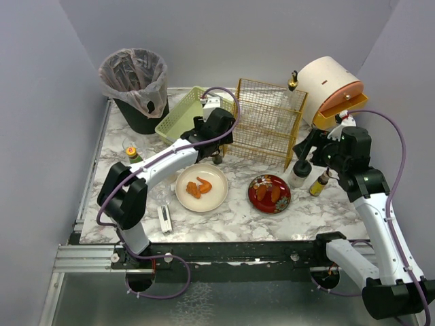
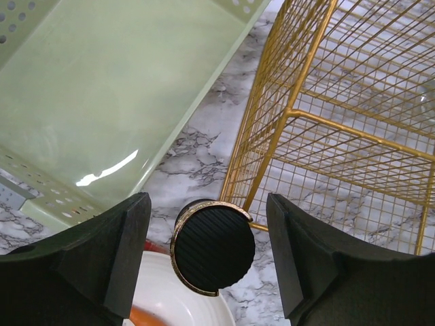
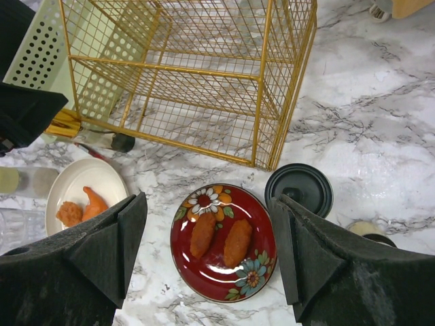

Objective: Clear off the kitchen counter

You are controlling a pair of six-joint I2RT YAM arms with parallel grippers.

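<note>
Left gripper [image 2: 207, 207] straddles a black cap [image 2: 212, 248] at the white plate's [image 1: 216, 197] one o'clock on the kitchen counter [image 1: 238, 219], jaws wide, nothing held, apparently lined up to grasp it; right gripper [image 3: 207, 202] hangs open, empty.

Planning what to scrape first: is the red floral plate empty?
No, two orange-brown fried pieces lie side by side on the red floral plate.
</note>
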